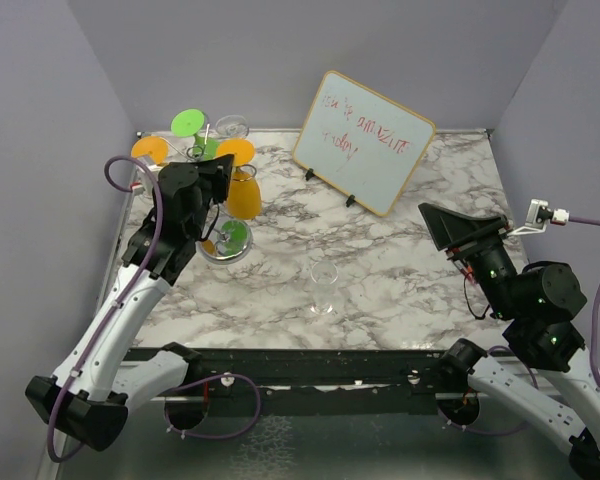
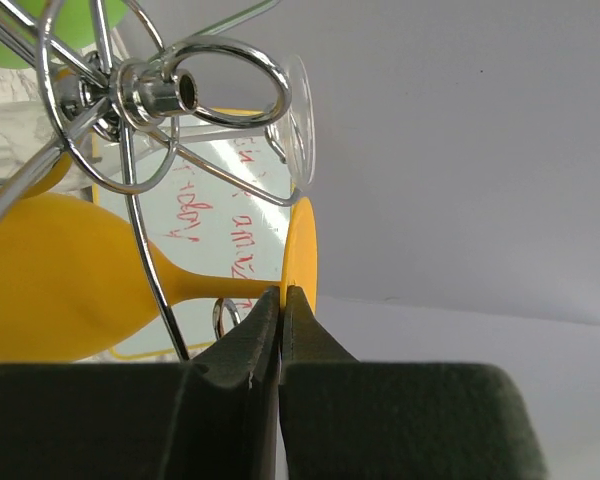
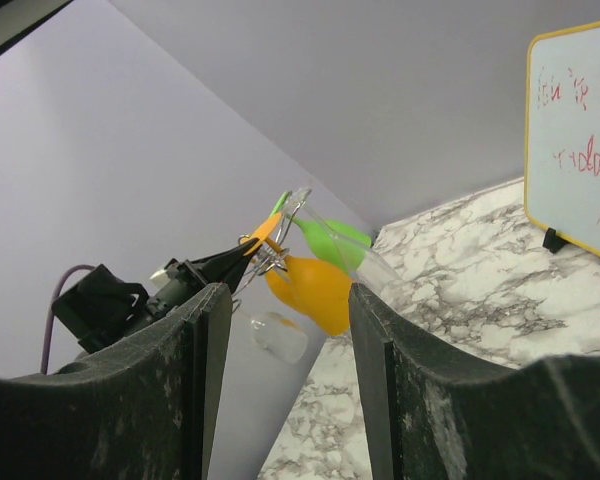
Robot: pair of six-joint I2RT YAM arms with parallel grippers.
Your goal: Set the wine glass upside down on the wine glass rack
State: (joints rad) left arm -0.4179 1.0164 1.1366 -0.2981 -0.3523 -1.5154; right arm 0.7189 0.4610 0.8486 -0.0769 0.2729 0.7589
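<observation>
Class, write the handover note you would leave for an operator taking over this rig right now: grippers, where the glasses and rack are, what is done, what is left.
Left gripper: shut, tips at the foot rim of the orange glass; I cannot tell if it pinches it.
Right gripper: open, empty, off to the right.
Wine glass rack: back left, with the orange glass hanging on it.
Clear wine glass: upright on the table, in front of the rack.
Done: orange glass on the rack.
Left: probably back the left arm off, then invert and hang the clear glass.
</observation>
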